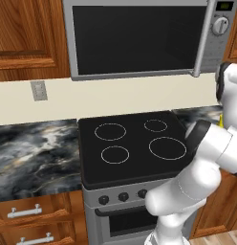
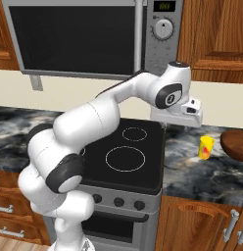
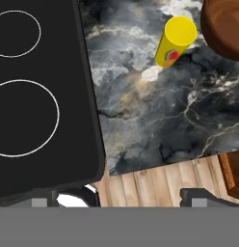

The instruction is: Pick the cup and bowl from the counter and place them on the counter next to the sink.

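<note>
End effector (image 3: 121,198), wide open and empty, should descend straight over the cup (image 3: 175,40), clear of the neighbouring bowl (image 3: 225,26), near the surface's (image 3: 155,120) stove-side edge.

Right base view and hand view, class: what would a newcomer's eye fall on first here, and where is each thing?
The big white robot arm strikes first, arching from the lower left over the black stovetop. Next comes the small yellow cup, bright against the dark marbled counter right of the stove, with the reddish-brown bowl just beyond it at the picture's edge. Overhead hangs a large silver microwave.
</note>
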Tool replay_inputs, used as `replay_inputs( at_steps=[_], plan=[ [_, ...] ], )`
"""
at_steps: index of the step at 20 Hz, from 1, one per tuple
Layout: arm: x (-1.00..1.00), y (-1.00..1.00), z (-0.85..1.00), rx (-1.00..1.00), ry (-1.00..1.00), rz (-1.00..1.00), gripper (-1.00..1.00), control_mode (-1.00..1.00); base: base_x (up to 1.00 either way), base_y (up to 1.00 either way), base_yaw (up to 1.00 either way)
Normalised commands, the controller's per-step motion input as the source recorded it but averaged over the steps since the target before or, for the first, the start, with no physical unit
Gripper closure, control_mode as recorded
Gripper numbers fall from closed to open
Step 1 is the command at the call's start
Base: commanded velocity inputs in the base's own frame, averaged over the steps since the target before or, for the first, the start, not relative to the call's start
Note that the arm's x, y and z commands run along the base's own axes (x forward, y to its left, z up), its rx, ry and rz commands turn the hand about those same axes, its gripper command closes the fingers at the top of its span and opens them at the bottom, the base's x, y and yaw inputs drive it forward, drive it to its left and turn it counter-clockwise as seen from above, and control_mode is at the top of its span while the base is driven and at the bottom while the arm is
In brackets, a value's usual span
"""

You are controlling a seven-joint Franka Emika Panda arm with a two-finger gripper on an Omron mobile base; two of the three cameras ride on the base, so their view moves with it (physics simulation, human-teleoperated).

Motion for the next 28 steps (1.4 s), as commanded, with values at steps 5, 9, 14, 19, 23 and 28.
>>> replay_inputs(
  at_steps=[5, 9, 14, 19, 23, 28],
  plan=[
    [0.10, 0.00, -0.06, 0.00, -0.01, 0.00, -1.00, -1.00, 0.00, 0.00, 0.00],
    [0.13, -0.01, -0.05, -0.01, 0.00, 0.00, -1.00, -1.00, 0.00, 0.00, 0.00],
    [0.31, -0.02, -0.19, 0.00, 0.00, 0.00, -1.00, -1.00, 0.00, 0.00, 0.00],
    [0.29, -0.11, -0.15, 0.00, -0.01, 0.00, -1.00, -1.00, 0.00, 0.00, 0.00],
    [0.24, -0.16, -0.09, 0.00, 0.00, 0.00, -1.00, -1.00, 0.00, 0.00, 0.00],
    [0.22, -0.27, 0.00, 0.00, 0.00, 0.00, -1.00, -1.00, 0.00, 0.00, 0.00]
  ],
)
